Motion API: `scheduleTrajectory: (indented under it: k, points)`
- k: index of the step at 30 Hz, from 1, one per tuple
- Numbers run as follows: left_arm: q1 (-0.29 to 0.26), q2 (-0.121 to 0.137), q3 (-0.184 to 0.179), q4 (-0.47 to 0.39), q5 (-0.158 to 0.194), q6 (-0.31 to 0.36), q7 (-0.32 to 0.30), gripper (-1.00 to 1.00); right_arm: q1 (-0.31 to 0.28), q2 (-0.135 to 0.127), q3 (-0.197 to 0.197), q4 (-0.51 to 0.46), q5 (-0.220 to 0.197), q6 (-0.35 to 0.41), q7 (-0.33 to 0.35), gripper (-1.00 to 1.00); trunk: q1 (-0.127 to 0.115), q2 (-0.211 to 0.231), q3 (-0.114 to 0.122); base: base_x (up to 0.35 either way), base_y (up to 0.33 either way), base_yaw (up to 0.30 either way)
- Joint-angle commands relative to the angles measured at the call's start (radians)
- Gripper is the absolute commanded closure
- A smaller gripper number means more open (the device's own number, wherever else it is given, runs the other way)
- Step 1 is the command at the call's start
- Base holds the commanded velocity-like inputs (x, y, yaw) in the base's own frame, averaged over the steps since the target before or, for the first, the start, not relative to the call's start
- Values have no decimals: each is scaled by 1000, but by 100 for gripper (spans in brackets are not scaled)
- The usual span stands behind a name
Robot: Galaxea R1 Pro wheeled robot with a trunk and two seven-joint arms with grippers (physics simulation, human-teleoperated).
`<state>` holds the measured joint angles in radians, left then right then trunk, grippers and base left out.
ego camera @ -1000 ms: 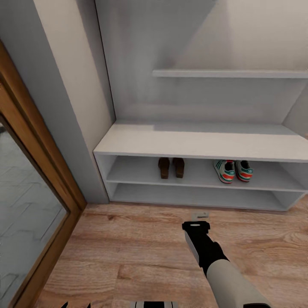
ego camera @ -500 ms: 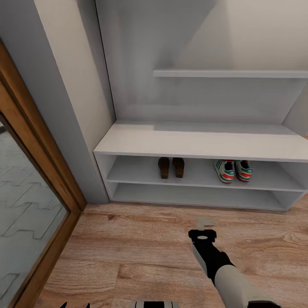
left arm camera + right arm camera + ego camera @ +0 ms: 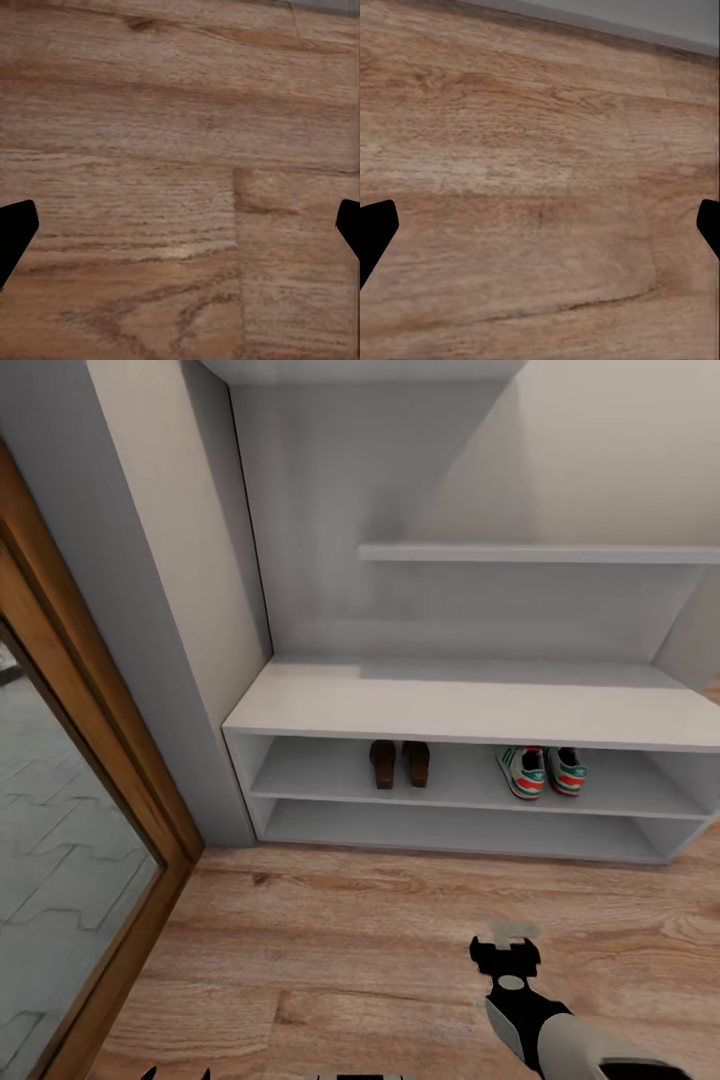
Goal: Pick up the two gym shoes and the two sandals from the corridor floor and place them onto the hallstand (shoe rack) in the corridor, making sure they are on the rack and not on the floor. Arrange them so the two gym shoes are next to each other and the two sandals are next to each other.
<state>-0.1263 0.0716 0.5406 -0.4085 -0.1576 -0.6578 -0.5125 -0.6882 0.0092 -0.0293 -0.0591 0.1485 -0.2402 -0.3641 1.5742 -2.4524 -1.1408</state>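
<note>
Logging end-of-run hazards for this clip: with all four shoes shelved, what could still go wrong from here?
1. The gym shoes sit near the front edge of the hallstand shelf; a bump to the unit might tip one onto the corridor floor.
2. The right gripper, jaws open, hangs low over the floor in front of the rack; a forward swing could knock the sandals apart.

The upper shelf level of the hallstand [image 3: 470, 717] has open room between the sandals [image 3: 399, 763] and the gym shoes [image 3: 541, 771], and also left of the sandals. The lower level lies bare along its length. The wide top surface offers free space. The corridor floor [image 3: 330, 950] ahead is open; a wood-framed glass door [image 3: 70, 840] bounds the left side.
</note>
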Motion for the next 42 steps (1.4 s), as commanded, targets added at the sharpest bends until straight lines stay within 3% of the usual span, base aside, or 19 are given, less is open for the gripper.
scheduleTrajectory:
  k: [1, 12, 15, 19, 25, 31, 42]
  points:
    - [-1, 0, 9, 0, -10, -5, -4, -100, 0, -5, -3, 7, 9, -15, -3, -100, -4, 7, 2, 0, 0, 0]
    - [-1, 0, 10, 0, -10, -5, -4, -100, 74, -74, -4, 29, 7, -133, 137, -100, -46, 84, 37, 0, 0, 0]
    - [-1, 0, 10, 0, -10, -5, -4, -100, 88, -85, -4, 30, 7, -151, 154, -100, -58, 105, 46, 0, 0, 0]
    - [-1, 0, 10, 0, -9, -5, -4, -100, 108, -123, -5, 30, 6, -168, 170, -100, -73, 133, 59, 0, 0, 0]
    - [-1, 3, 11, 0, -7, -5, -3, -100, 147, -156, -6, 30, 5, -175, 173, -100, -96, 175, 78, 0, 0, 0]
    - [-1, 3, 12, 0, -7, -6, -3, -100, 163, -164, -6, 31, 5, -216, 174, -100, -119, 217, 96, 0, 0, 0]
    - [-1, 1, 10, 0, -7, -6, -3, -100, 188, -153, -9, 31, 5, -243, 174, -100, -161, 294, 131, 0, 0, 0]
